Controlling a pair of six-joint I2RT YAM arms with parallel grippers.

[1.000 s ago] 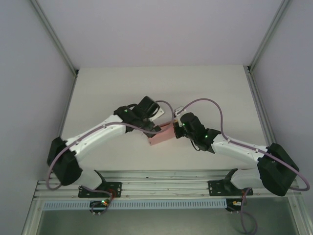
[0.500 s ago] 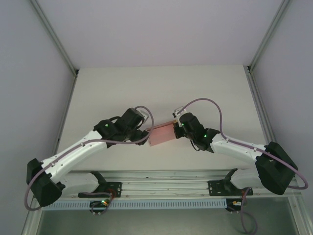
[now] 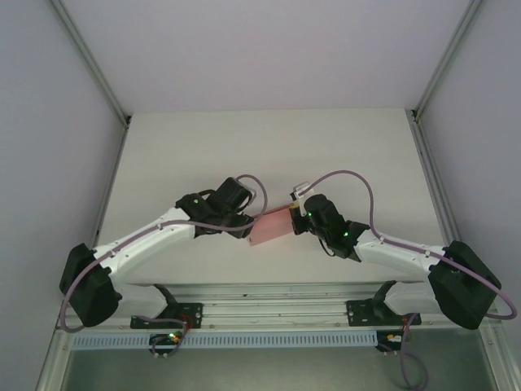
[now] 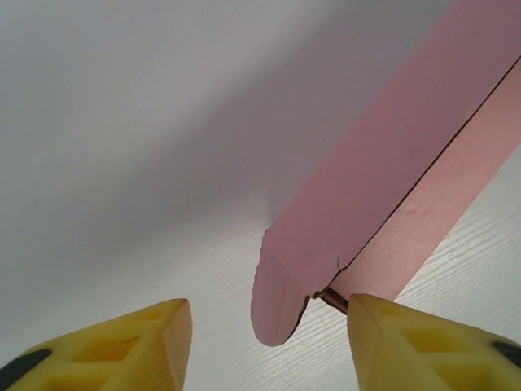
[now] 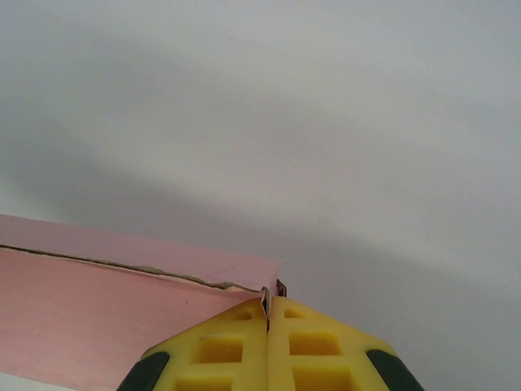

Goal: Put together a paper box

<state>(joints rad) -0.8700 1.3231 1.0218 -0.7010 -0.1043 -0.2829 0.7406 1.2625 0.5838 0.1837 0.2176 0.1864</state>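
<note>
Over the desk (image 3: 179,138), keeps paper box (image 3: 271,226) edge pinched in right end effector (image 5: 268,303), jaws tight together; swings left end effector (image 4: 264,314) back in, jaws apart, straddling the box end.

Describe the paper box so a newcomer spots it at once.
On the white table, look between the two black-and-white arms. The paper box is the flat pale pink card there, its edge pinched by the right tool; most things beside it are black or white.

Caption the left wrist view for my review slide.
Open left gripper flanking the rounded end flap of the pink paper box.
</note>
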